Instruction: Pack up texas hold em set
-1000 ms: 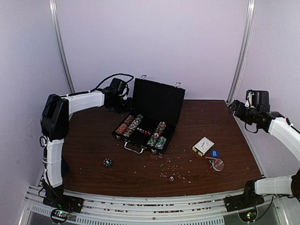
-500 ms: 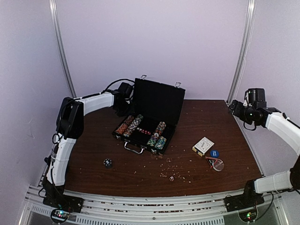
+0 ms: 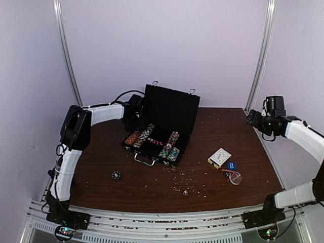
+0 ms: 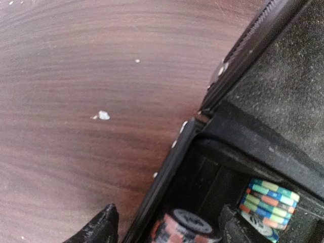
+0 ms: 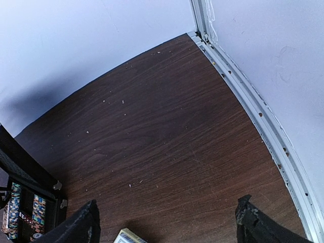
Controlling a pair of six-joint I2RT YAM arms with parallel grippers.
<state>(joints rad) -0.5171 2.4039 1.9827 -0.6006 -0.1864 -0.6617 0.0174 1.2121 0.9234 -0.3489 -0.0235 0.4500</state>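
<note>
The black rectangular case with silver corners (image 3: 169, 109) sits open mid-table, lid upright, with rows of multicoloured poker chips (image 3: 145, 135) in its tray. A white card deck box (image 3: 219, 157) and a white die (image 3: 185, 192) lie outside it on the open brown wooden table (image 3: 96, 157). The left gripper (image 4: 169, 228) is open astride the case's rear left corner. The right gripper (image 5: 167, 223), open and empty, hangs near the right edge.

A dark brown wood-grain table (image 3: 101, 152), speckled with pale crumbs (image 3: 190, 179), fills the middle. Pale lilac walls (image 3: 167, 45) enclose it from 9 to 3 o'clock, with silver uprights (image 3: 66, 50) at 11 and 1. The light is even.
</note>
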